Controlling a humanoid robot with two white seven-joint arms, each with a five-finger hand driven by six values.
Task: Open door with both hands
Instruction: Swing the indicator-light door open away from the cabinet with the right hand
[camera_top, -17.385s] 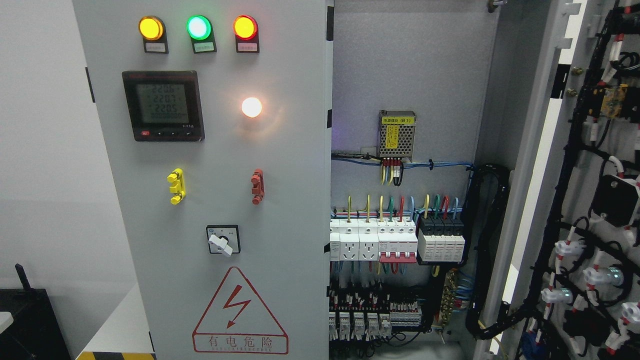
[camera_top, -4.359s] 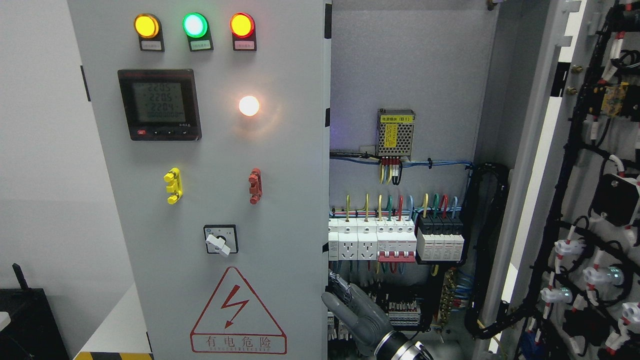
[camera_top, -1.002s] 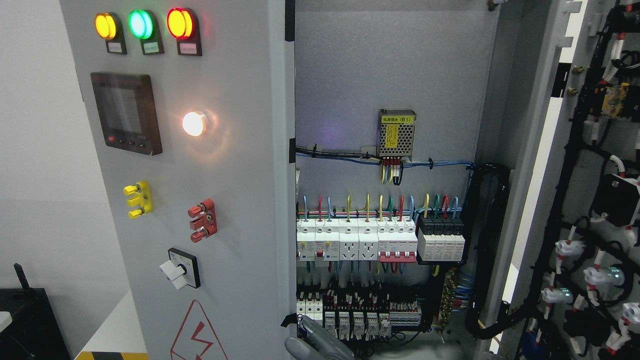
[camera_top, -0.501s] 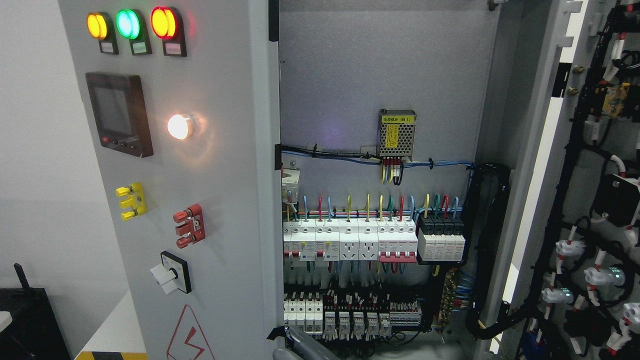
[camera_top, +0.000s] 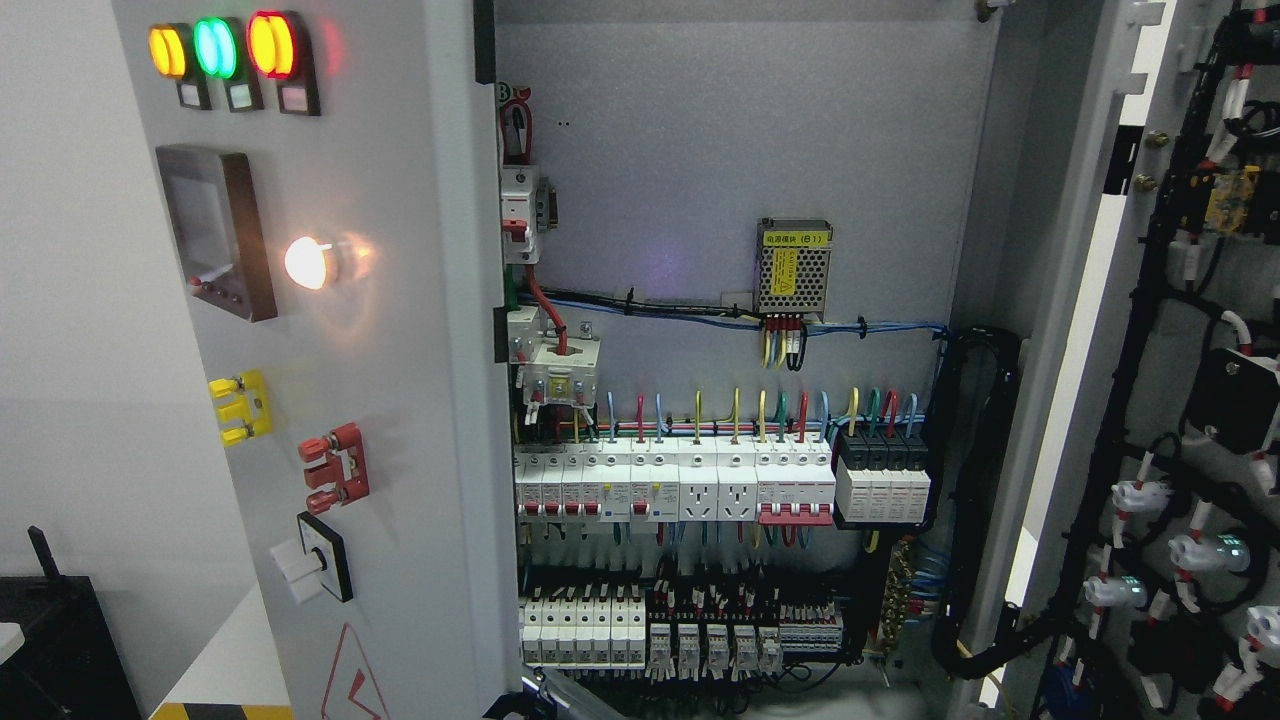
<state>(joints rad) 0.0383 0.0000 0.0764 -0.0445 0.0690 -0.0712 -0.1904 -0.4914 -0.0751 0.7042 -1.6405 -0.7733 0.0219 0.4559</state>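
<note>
Left door (camera_top: 400, 330) swung further out since prior frame — more breaker rows (camera_top: 620, 485) exposed. Grey hand (camera_top: 560, 690) barely visible at btm edge, beside door's inner edge; finger state: cannot tell. Door flat, painted grey metal.

The scene is evenly and brightly lit, with soft, diffuse light and no hard shadows across the pale grey cabinet back panel (camera_top: 750, 130). On the left door (camera_top: 400, 400) a white indicator lamp (camera_top: 305, 262) is blown out to a featureless disc and throws a warm halo over the paint beside it. The three pilot lights (camera_top: 215, 45) at the door's top edge glow yellow, green and red (the red one bleeds a faint blush to its right). A weak violet tint sits on the back panel. The lower wiring lies in shade. Focus is sharp throughout.
</note>
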